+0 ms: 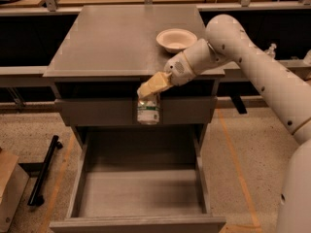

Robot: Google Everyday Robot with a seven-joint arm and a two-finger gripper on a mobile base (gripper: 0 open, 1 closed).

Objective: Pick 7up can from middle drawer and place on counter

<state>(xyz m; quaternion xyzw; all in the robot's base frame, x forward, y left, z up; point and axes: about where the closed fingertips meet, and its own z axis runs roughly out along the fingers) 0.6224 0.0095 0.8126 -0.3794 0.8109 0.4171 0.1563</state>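
My gripper (147, 95) is shut on the top of the 7up can (148, 111), a whitish can with green markings. The can hangs upright in the air in front of the upper drawer front, above the open middle drawer (141, 193). The drawer is pulled out toward me and its flat grey bottom shows nothing in it. The counter (116, 38) is the grey cabinet top just behind and above the can. My white arm reaches in from the right.
A white bowl (176, 39) stands on the counter's right side, near my wrist. A black bar (43, 171) lies on the floor at the left, next to a cardboard box (9, 191). Wooden benches run along the back.
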